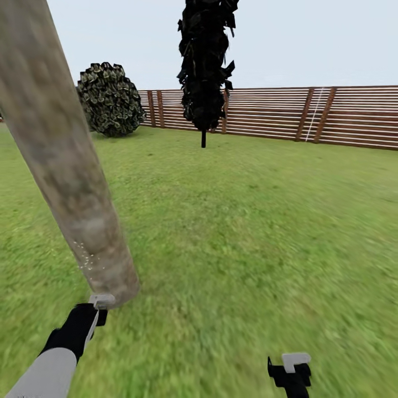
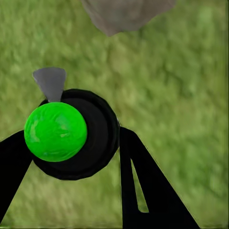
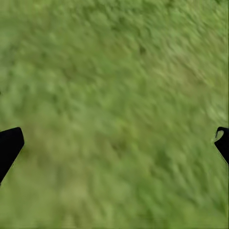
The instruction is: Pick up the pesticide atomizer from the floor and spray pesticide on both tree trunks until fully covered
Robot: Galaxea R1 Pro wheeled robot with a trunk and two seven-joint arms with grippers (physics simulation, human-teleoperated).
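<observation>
The thick round tree trunk (image 1: 66, 166) with blotchy beige and grey bark leans up from the blurry green grass floor (image 1: 249, 232), with a brown slatted wooden fence (image 1: 309, 113), a round leafy bush (image 1: 109, 99) and a thin black-leaved tree (image 1: 204, 61) far behind the trunk. The left gripper (image 1: 98, 309) sits right at the foot of the trunk, its fingers closed around the pesticide atomizer (image 2: 71, 133), a small black round thing with a bright green ball and a grey tip. The right gripper (image 1: 292, 367) hangs over grass well away from the trunk, its fingers (image 3: 9, 145) spread wide and holding nothing.
</observation>
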